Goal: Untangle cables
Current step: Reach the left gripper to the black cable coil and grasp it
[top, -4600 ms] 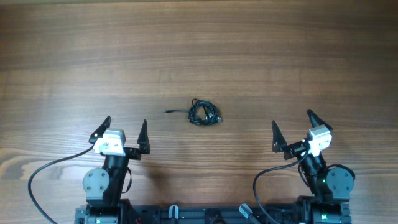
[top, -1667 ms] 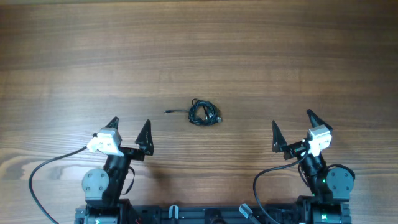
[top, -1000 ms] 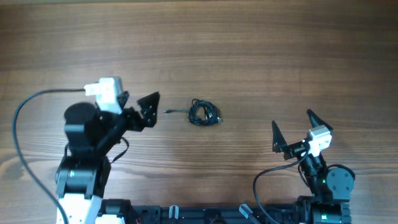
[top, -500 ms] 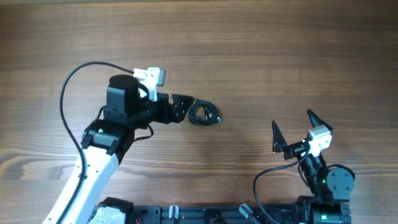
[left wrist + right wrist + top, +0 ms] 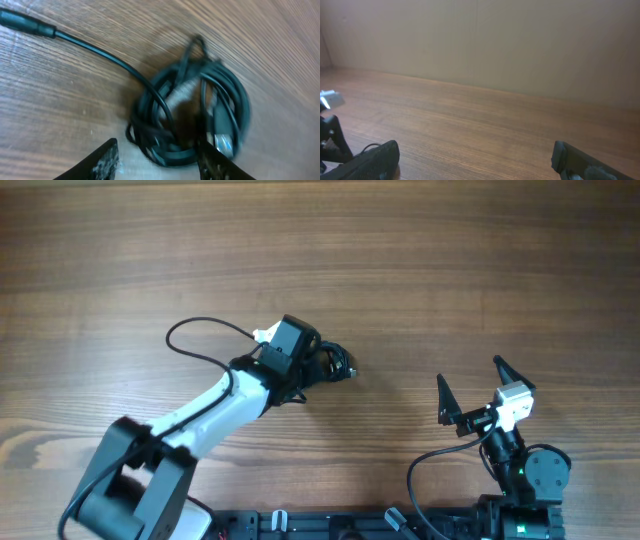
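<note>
The cables lie as a small knotted black clump (image 5: 341, 365) in the middle of the wooden table. In the left wrist view the clump (image 5: 192, 117) fills the centre, and one loose strand runs up left to a small plug end (image 5: 27, 25). My left gripper (image 5: 318, 366) is down at the clump's left side, partly covering it. Its jaws are open (image 5: 157, 162), with one fingertip (image 5: 102, 161) left of the clump's lower edge and the other (image 5: 215, 162) at or over it. My right gripper (image 5: 468, 385) is open and empty at the front right (image 5: 475, 152), away from the cables.
The left arm stretches diagonally from the front left, and its thick black cable (image 5: 200, 340) loops over the table behind it. The arm bases (image 5: 330, 525) sit along the front edge. A plain wall (image 5: 520, 45) stands beyond the table's far edge.
My left arm has swung from its rest at the front left out and rightward, and has come down onto the cable clump. The right arm has not moved.
</note>
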You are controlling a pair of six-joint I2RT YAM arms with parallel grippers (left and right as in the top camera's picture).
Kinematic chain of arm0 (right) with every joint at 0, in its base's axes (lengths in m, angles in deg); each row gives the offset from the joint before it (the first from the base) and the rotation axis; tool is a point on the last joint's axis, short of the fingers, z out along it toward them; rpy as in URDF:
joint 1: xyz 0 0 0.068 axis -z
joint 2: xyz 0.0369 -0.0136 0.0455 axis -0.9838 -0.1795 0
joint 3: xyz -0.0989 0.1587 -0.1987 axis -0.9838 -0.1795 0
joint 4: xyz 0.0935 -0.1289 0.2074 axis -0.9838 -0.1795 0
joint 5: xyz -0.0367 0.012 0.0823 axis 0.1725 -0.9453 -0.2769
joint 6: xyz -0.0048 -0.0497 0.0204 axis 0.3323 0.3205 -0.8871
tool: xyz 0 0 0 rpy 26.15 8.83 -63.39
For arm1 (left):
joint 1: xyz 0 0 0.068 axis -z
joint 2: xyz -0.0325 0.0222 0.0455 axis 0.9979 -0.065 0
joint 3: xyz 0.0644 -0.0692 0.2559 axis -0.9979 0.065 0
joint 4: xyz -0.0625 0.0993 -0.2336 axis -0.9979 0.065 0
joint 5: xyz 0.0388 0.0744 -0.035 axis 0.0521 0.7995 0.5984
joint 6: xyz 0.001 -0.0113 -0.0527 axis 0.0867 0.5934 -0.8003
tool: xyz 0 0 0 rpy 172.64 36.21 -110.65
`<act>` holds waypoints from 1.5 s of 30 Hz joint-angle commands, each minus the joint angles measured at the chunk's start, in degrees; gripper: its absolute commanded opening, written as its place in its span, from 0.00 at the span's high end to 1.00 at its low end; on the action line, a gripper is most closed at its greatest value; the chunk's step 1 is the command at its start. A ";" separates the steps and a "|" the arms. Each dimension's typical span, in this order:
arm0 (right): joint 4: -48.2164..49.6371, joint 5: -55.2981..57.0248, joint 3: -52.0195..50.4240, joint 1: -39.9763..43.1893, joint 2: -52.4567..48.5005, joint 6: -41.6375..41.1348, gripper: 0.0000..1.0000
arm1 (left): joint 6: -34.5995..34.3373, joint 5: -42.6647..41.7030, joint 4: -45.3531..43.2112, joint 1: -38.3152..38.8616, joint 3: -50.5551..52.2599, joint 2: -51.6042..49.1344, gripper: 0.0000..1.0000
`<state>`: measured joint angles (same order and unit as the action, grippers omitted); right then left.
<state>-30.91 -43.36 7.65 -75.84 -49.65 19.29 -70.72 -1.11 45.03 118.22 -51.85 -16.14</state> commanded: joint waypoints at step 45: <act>0.31 -0.66 -0.11 -0.22 0.63 0.81 0.00 | 30.91 11.43 6.93 -2.60 -2.01 -4.26 0.76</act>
<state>-30.89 -43.36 7.63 -75.84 -49.65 19.27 -39.16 8.92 52.28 115.79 -53.86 -18.87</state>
